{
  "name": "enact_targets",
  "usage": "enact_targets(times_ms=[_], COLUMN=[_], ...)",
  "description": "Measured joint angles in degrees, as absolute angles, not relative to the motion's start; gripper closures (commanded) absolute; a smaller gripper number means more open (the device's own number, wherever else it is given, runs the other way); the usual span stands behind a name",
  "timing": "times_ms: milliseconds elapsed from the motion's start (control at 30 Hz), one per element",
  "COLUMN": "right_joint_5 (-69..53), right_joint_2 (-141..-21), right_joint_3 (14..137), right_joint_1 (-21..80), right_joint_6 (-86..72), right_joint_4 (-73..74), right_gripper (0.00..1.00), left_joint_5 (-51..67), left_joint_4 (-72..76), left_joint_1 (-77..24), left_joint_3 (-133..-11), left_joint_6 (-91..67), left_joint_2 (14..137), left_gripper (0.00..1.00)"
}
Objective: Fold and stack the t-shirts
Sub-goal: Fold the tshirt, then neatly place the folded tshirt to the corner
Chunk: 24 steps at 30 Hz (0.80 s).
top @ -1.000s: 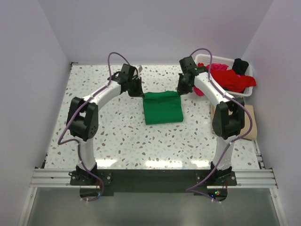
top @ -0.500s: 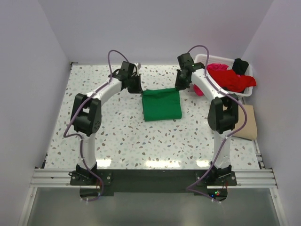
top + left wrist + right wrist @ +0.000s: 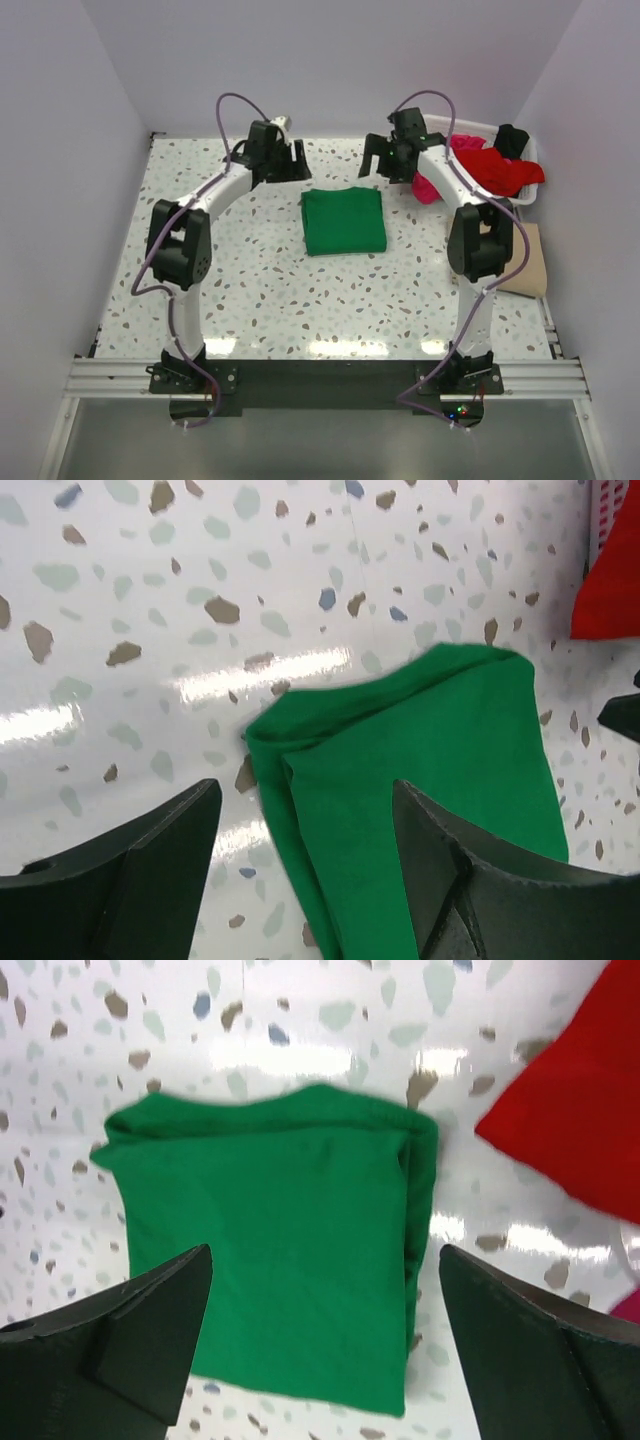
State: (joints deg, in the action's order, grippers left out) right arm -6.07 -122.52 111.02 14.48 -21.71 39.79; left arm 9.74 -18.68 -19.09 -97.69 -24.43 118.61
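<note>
Speckled surface (image 3: 250, 290); green t-shirt (image 3: 344, 221) folded flat at centre
Left claw (image 3: 300, 870) and right claw (image 3: 325, 1350) have let go and backed off; both open, empty; fold looks done; green t-shirt next again

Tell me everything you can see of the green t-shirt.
The green t-shirt is plain, soft-looking bright cloth, folded into a neat, roughly rectangular packet, with layered edges showing along one side. It lies flat on the speckled table, near its middle, apart from the red t-shirt to its right. The left gripper and right gripper hover open above it; neither holds it.
</note>
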Motion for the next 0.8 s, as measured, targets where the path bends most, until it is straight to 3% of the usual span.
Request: enact_targets(times_ms=[333, 800], right_joint_5=[-18.1, -24.0], right_joint_2=[-111.3, -112.5], right_joint_3=[87.4, 84.4], right_joint_1=[9.2, 8.6], right_joint_6=[-19.0, -16.9], right_joint_4=[30.9, 28.3], right_gripper=[0.01, 0.02], left_joint_5=[18.7, 22.2], left_joint_4=[-11.5, -7.8], left_joint_1=[-19.3, -19.6], left_joint_3=[-75.8, -76.6], left_joint_6=[-26.7, -28.3], left_joint_2=[112.7, 116.4], left_gripper=[0.26, 0.31])
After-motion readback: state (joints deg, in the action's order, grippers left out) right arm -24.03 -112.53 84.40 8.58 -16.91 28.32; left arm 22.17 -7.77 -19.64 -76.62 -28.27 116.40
